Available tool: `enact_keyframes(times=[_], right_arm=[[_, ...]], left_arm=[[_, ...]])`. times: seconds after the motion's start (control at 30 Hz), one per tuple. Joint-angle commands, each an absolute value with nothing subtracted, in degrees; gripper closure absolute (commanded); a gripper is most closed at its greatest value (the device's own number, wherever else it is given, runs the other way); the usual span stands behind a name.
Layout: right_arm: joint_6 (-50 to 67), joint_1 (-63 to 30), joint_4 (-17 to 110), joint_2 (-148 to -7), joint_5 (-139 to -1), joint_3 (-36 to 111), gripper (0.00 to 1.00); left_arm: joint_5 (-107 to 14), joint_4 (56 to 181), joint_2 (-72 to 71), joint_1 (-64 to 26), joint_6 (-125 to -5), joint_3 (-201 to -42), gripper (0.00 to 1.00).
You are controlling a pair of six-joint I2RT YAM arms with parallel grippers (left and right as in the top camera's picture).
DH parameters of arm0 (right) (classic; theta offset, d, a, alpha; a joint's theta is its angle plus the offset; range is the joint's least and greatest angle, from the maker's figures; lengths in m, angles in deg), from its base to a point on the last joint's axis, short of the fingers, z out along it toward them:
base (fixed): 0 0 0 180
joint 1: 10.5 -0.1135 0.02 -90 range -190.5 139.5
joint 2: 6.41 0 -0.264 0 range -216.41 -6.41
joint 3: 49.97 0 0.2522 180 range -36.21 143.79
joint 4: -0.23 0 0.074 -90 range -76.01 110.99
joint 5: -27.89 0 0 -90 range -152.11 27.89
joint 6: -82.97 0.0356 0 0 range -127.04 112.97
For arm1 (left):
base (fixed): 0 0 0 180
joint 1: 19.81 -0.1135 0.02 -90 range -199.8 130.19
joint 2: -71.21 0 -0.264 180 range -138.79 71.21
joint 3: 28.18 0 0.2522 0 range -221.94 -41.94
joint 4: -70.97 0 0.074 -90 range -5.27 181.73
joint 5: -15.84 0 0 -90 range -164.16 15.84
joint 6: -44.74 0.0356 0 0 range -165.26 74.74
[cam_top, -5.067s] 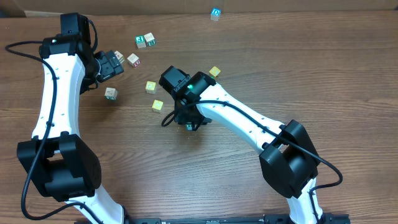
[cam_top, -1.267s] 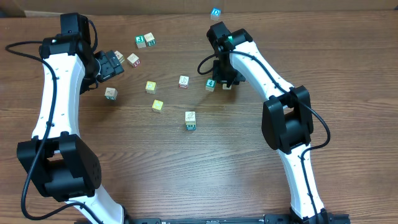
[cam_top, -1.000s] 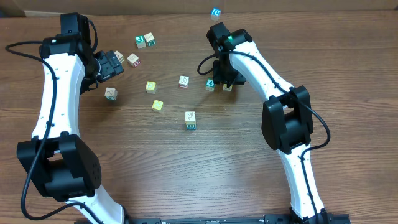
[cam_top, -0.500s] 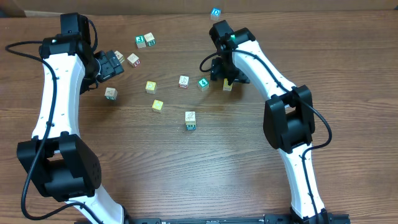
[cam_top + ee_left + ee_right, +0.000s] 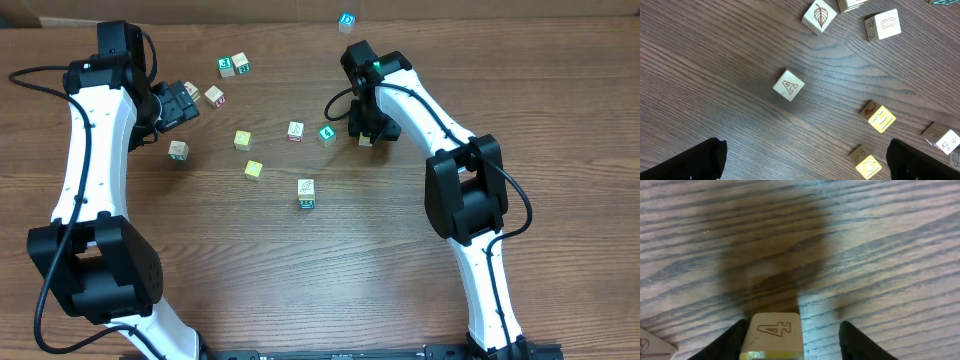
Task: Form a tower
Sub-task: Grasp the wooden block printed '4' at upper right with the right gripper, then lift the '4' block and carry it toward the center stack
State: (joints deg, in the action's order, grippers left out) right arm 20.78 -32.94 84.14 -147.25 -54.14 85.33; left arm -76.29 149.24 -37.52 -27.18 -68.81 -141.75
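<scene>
Black fingers of the right pincer (image 5: 792, 332) stand either side of a pale cube marked 4 (image 5: 774, 330), which is yellow along its lower edge. One finger lies against the cube and the other shows a strip of bare wood between, so the pincer is part-open and straddling, not clamped. Judged purpose: to take this cube as the next course. Near it lie a loose teal cube (image 5: 326, 133) and a white cube (image 5: 295, 131), apart from each other.

The tower (image 5: 306, 193) stands mid-desk, well apart from the right pincer and nearer the robot. It is a white pictured cube on a teal one, and the stack appears square from above. The bare ground around it should suit a descent from overhead.

The left pincer (image 5: 807, 162) is spread to its widest, holds nothing and hovers over the far-left scatter, clear of the working lane. Below it lie a cube marked A (image 5: 788, 85) and a yellow-faced cube (image 5: 881, 119).

The desk (image 5: 250, 290) is dark brown wood grain, matt and level, with no mat or tray. A blue cube (image 5: 346, 20) sits at the far edge, where a strip of pale board (image 5: 200, 6) bounds the view; nothing more of the room shows
</scene>
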Motion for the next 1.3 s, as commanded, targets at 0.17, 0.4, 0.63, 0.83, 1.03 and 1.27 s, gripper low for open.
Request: enact_keyframes(times=[0.17,0.4,0.63,0.83,1.03,1.27], right_arm=[[21.0,-32.94,82.04,-144.8,-55.02,84.91,0.48],[21.0,-32.91,82.02,-144.8,-57.71,84.91,0.54],[21.0,-32.91,82.65,-144.8,-57.66,84.87,0.6],[21.0,-32.91,82.61,-144.8,-57.68,84.87,0.69],[21.0,-32.91,82.72,-144.8,-57.71,84.87,0.7],[21.0,-32.91,83.66,-144.8,-57.71,84.87,0.64]], left_arm=[[-76.01,149.2,-36.25,-27.14,-67.94,-142.8,0.01],[-76.01,149.2,-36.25,-27.14,-67.96,-142.8,0.0],[-76.01,149.2,-36.25,-27.14,-67.94,-142.8,0.0],[-76.01,149.2,-36.25,-27.14,-67.94,-142.8,0.0],[-76.01,149.2,-36.25,-27.14,-67.94,-142.8,0.0],[-76.01,149.22,-36.25,-27.14,-67.94,-142.8,0.0]])
